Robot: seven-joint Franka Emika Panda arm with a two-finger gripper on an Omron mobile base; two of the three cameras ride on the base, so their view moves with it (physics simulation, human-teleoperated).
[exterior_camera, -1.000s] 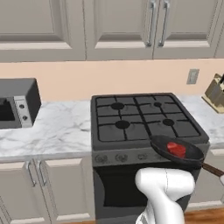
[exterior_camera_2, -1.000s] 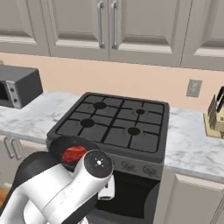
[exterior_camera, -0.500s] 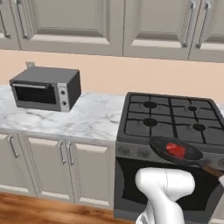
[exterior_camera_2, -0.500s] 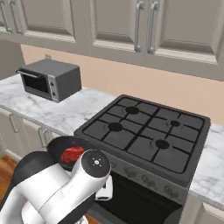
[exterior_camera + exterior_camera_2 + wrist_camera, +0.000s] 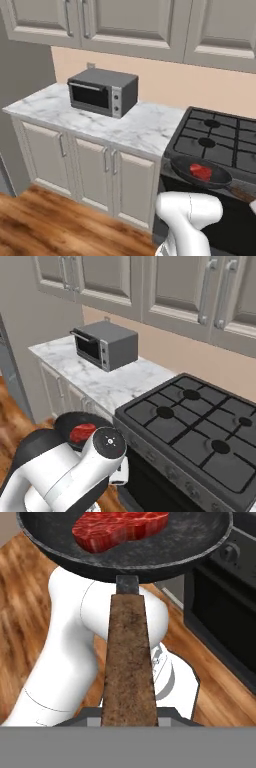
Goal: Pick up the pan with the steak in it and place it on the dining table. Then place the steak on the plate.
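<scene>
**Pan aloft, steak aboard**

Left base view first: the pan (image 5: 201, 172) hangs in the air in front of the stove (image 5: 220, 142), the steak (image 5: 201, 171) sitting red in its middle. Its brown handle runs off to the right toward the frame edge, where the jaws would be, so the pan lies out ahead of them. Off to the far side, a microwave (image 5: 102, 92) stands on the marble counter (image 5: 125, 127), well apart from the pan.

Over to the right base view: the pan (image 5: 75, 428) peeks out dark behind the white arm, the steak (image 5: 82, 432) showing inside it, above the wooden floor (image 5: 15, 426) and just beside the stove's (image 5: 200, 431) front corner.

Hand view now: the long brown handle (image 5: 129, 662) runs straight up from the jaws, which are clenched around its near end, though the fingertips themselves are hidden beneath it. At the far end sits the black pan (image 5: 125, 542), level, with the steak (image 5: 117, 527) resting left of centre.
</scene>
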